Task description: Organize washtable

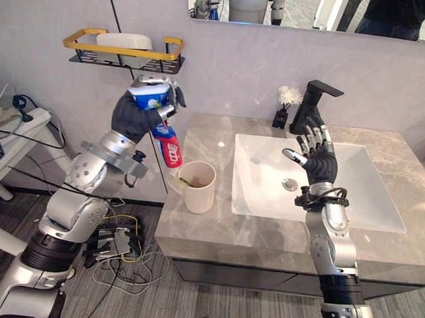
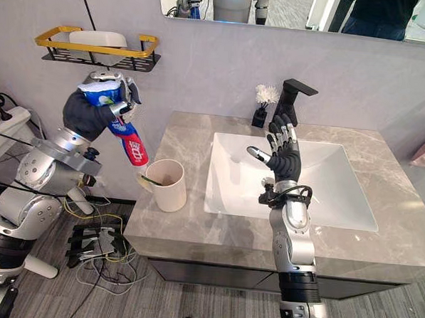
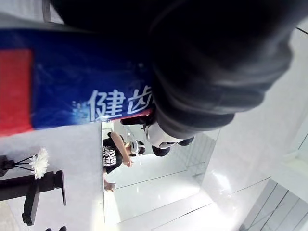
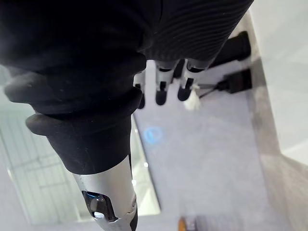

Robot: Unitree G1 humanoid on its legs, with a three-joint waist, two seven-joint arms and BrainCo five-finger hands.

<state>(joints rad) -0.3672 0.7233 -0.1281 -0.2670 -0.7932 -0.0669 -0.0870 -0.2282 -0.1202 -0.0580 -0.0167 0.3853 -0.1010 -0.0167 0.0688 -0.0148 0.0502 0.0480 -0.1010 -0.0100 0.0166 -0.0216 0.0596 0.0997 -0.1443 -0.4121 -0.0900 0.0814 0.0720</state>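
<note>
Toothpaste (image 1: pixel 168 144) isn't in the cup (image 1: pixel 199 188) yet: left robot hand (image 1: pixel 133 116) clamps it tip-down just above the cup on the tabletop (image 1: pixel 215 237), right robot hand (image 1: pixel 319 159) hangs fingers-spread over the sink (image 1: pixel 367 203), so I'd say the drop-in is what's left.

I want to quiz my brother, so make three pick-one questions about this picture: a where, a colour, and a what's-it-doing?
1. Where is the cup? A on the countertop beside the sink B inside the sink C on the floor
2. What colour is the faucet? A gold B white C black
3. What is the left hand doing? A lying flat B gripping the toothpaste tube C turning the faucet
Answers: A, it stands on grey stone; C, dark all over; B, fingers curl round the tube.
</note>
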